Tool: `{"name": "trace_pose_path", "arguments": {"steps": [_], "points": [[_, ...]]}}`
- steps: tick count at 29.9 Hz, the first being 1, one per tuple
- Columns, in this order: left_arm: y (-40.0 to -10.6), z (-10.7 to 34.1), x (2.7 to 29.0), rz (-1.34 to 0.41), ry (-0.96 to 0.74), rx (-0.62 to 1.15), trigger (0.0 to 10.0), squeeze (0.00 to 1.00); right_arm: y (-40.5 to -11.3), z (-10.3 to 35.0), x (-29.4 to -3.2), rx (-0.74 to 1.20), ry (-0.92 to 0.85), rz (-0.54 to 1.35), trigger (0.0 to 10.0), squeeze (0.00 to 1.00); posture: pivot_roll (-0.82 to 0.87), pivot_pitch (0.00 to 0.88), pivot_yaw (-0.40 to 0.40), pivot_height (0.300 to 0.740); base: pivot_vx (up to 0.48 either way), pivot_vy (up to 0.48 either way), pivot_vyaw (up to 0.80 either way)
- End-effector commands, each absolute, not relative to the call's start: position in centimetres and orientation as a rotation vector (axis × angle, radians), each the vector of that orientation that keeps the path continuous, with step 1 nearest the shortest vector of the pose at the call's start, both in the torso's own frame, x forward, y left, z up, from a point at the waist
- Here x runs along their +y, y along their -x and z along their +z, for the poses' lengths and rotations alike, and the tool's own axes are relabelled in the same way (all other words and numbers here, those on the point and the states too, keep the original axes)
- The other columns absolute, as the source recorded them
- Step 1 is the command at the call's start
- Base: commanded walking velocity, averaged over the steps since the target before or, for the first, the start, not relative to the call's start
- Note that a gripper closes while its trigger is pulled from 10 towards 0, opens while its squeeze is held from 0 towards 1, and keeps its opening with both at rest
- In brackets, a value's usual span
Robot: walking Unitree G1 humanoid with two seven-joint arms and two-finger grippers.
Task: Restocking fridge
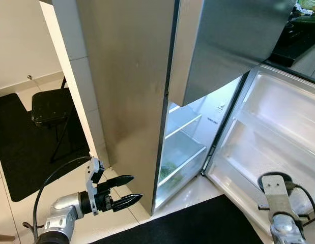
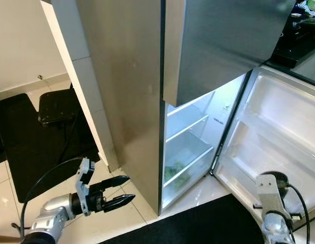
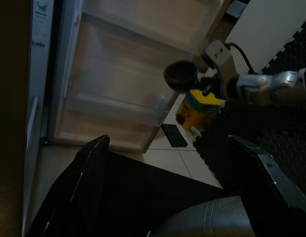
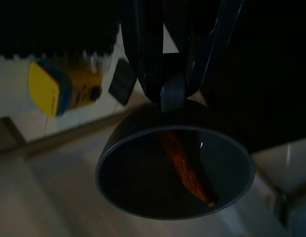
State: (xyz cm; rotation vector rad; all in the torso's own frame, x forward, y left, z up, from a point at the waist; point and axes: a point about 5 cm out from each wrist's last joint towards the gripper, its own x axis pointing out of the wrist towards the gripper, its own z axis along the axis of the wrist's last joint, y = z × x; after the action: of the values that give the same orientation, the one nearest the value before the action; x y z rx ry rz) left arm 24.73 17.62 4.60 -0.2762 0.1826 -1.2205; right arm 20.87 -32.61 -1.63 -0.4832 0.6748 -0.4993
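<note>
Head stereo pair: high up, pitched steeply down and forward at the tall stainless-steel fridge (image 1: 132, 96) with its lower white-lined door (image 1: 279, 137) swung open. Both eyes share almost the whole scene; the right eye is offset sideways, so the fridge edge sits further left in its frame.

Left wrist cam: low near the floor, looks along its own black fingers (image 3: 93, 168) across the black foam mat (image 3: 143, 192) at the open door shelves and the right arm, mid-distance. It shares the door with the head views.

Right wrist cam: very close, looks down its fingers at a dark round bowl (image 4: 175, 168). Both wrist cams catch the yellow-and-blue box (image 3: 199, 106) on the floor.
</note>
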Motion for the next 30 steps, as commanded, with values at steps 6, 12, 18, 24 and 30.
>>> {"name": "trace_pose_path", "arguments": {"steps": [6, 12, 18, 24, 30], "points": [[-24.6, 3.8, 17.2, -1.184, 0.255, 0.22, 10.0, 0.0, -19.7, -3.3, -31.1, 0.721, 0.413, -0.44, 10.0, 0.0, 0.05, 0.017, -0.02, 0.74, 0.0, 0.0, 0.0], [-24.8, 3.0, 16.8, -1.117, 0.221, 0.243, 10.0, 0.0, -19.3, -4.2, -29.6, 0.727, 0.349, -0.369, 10.0, 0.0, 0.06, 0.017, -0.02, 0.74, 0.0, 0.0, 0.0], [-23.8, 1.1, 15.6, -1.078, 0.213, 0.323, 10.0, 0.0, -18.7, -5.6, -26.9, 0.747, 0.263, -0.247, 10.0, 0.0, 0.05, 0.017, -0.017, 0.74, 0.0, 0.0, 0.0], [-23.3, -0.4, 15.3, -1.018, 0.211, 0.422, 10.0, 0.0, -18.4, -6.0, -26.3, 0.768, 0.252, -0.22, 10.0, 0.0, 0.06, 0.02, -0.015, 0.74, 0.0, 0.0, 0.0], [-21.8, -3.2, 15.6, -0.854, 0.204, 0.581, 10.0, 0.0, -17.9, -6.5, -25.7, 0.792, 0.265, -0.182, 10.0, 0.0, 0.06, 0.016, -0.016, 0.74, 0.0, 0.0, 0.0]]}}
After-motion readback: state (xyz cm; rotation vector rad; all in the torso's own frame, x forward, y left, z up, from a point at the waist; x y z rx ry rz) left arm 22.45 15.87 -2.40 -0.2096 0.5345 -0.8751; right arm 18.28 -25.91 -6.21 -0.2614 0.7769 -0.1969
